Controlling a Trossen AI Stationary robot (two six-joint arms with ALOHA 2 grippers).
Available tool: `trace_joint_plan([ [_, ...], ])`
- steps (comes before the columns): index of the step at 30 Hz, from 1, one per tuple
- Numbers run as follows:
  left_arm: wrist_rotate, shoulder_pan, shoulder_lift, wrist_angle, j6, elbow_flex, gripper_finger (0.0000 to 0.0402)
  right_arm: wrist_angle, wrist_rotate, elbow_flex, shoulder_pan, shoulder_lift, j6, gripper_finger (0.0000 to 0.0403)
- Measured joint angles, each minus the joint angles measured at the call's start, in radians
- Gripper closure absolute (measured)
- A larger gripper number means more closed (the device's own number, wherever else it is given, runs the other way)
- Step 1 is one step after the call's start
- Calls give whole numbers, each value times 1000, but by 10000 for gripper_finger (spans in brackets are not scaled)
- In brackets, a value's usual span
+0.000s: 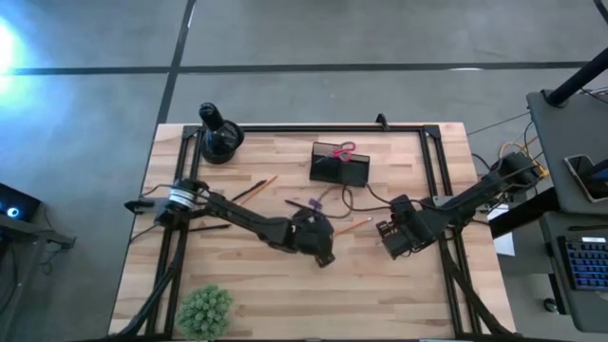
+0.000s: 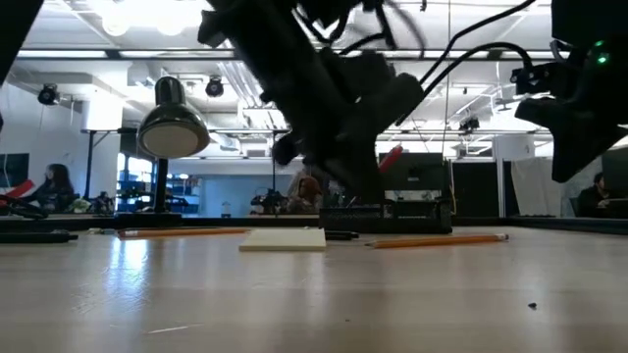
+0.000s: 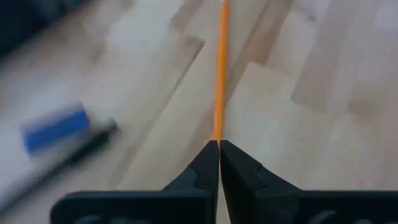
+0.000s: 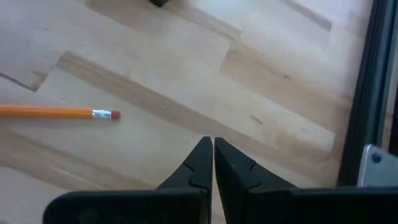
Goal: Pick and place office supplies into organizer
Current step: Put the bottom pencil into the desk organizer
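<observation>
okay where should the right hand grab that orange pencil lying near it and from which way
Judging from its pose, take the orange pencil on its bare shaft, short of the eraser end, coming straight down with fingers across it. It lies flat and alone on the table. The right hand is shut and must open first.

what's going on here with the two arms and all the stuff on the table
Two robot arms are sorting office supplies into a black organizer at the far side of a wooden table. Red-handled scissors already lie in it. The left end effector is shut, its tips above an orange pencil near the table's middle, holding nothing. The right end effector is shut and empty, just right of that pencil. Another pencil and a pen lie loose.
</observation>
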Motion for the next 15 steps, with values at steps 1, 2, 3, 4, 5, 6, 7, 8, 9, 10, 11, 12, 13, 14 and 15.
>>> trace_joint_plan([
  [1,-5,-5,0,0,75,8,401,4,8,-2,0,-1,-10,394],
  [2,-8,-10,0,-5,145,13,401,6,14,-3,0,-1,-19,394],
  [3,-9,-14,-1,-24,199,16,401,7,23,-4,0,-1,-27,394],
  [4,-8,-16,1,-46,242,17,401,9,30,-5,0,-1,-35,394],
  [5,-4,-17,5,-60,275,17,401,10,33,-6,0,-1,-49,394],
  [6,2,-17,5,-71,306,17,401,11,36,-9,0,-1,-62,394],
  [7,3,-16,5,-71,336,16,401,11,36,-11,0,-1,-74,394],
  [8,0,-14,4,-63,363,17,401,10,36,-13,0,-1,-84,394],
  [9,-2,-14,0,-59,388,18,401,10,36,-17,0,-1,-94,394],
  [10,-5,-14,-1,-57,406,18,401,9,36,-20,0,-1,-102,394],
  [11,-5,-14,-1,-57,419,18,401,10,36,-23,0,-2,-105,394],
  [12,-1,-14,0,-57,424,17,401,12,36,-26,0,-2,-107,394],
  [13,10,-14,5,-54,424,16,401,12,36,-29,0,-2,-105,394],
  [14,26,-11,10,-42,424,16,401,11,36,-32,0,-2,-98,394],
  [15,48,-9,11,-38,424,17,401,12,36,-34,0,-2,-90,394],
])
